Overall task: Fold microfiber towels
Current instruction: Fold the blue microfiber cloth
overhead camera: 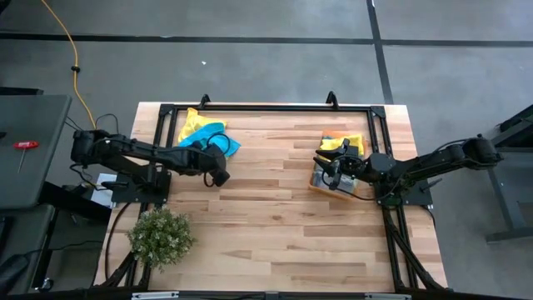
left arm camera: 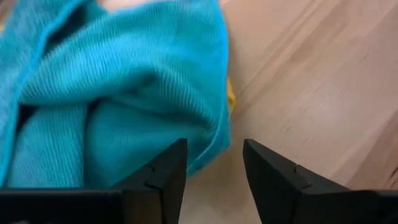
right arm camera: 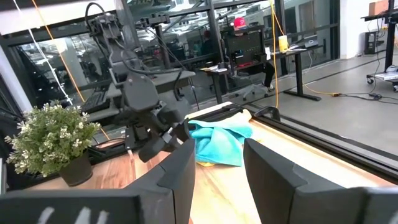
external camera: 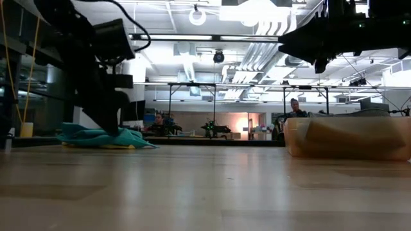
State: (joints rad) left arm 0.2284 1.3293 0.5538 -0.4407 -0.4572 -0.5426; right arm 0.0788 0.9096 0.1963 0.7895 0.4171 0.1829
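While the left gripper (overhead camera: 221,178) sat low at the near edge of the towel pile, its fingers (left arm camera: 163,177) stood apart w/ nothing between them; the teal towel (left arm camera: 124,93) lay just ahead of the tips, not pinched. That teal towel (overhead camera: 218,142) was bunched on top of a yellow towel (overhead camera: 190,125) at the back-left of the wooden table (overhead camera: 275,225), inside the black frame. A sliver of yellow showed under the teal edge in the left wrist view. From table height the pile (external camera: 103,136) looked flat and rumpled, left arm standing right at it.

Right gripper (overhead camera: 333,171) hung over the orange bin (overhead camera: 321,182) on the table's right side, fingers (right arm camera: 177,177) partly apart, holding nothing. More cloth, yellow and grey, sat in the bin. A potted plant (overhead camera: 161,237) stood at the front-left, well apart from the towels.
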